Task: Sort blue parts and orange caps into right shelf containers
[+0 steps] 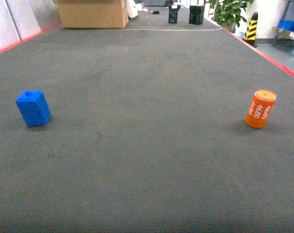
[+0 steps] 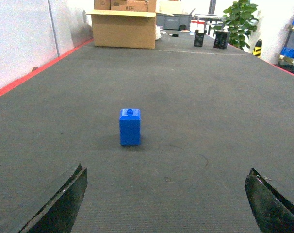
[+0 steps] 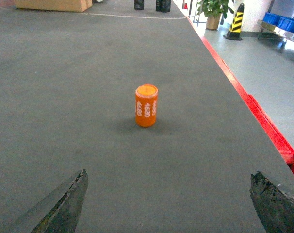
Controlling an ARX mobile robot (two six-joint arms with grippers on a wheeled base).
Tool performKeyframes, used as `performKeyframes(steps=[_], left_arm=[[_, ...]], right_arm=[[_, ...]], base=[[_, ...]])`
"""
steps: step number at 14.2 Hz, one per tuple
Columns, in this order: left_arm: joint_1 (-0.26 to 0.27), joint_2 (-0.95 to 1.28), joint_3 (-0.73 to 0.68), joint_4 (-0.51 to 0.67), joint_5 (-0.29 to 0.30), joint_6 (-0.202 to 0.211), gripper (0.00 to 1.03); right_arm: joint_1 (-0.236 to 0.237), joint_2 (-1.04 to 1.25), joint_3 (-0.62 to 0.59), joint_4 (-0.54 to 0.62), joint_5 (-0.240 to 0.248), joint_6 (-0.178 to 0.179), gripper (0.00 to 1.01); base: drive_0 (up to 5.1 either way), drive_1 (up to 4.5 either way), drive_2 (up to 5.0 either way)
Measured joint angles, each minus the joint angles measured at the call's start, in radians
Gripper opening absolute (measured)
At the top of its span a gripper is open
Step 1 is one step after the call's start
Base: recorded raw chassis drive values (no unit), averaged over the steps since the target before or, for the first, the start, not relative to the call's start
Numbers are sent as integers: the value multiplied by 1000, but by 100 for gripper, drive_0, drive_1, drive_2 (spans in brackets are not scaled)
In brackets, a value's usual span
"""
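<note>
Left gripper (image 2: 166,204): jaws stood wide apart, holding nothing, above the dark carpet (image 1: 152,160).
Blue part (image 1: 33,108): stood upright on the carpet at the left of the head view, ahead of the left gripper and apart from it, nub on top.
Cardboard box (image 1: 92,13): sat far back on the left.
Orange cap (image 1: 260,108): stood upright at the right, well apart from the blue part, "4680" on its side.
Right gripper (image 3: 169,204): jaws spread wide, empty, the orange cap ahead of it.
Blue bins (image 3: 283,22): sat on a shelf far to the right, beyond the red table edge.

The blue part (image 1: 33,108) stands on the table (image 1: 152,145) at far left, the orange cap (image 1: 260,109) far right, a cardboard box (image 1: 92,13) behind.
</note>
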Motion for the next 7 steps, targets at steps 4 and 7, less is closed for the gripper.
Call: performKeyframes(steps=[4,7], left_arm=[[0,0,0,0,0,0,98],[0,0,0,0,0,0,98]], right_arm=[[1,208,69,155,-11,-6,98],[1,353,122,253,-11,-14,98]], base=[[0,0,0],[0,0,0]])
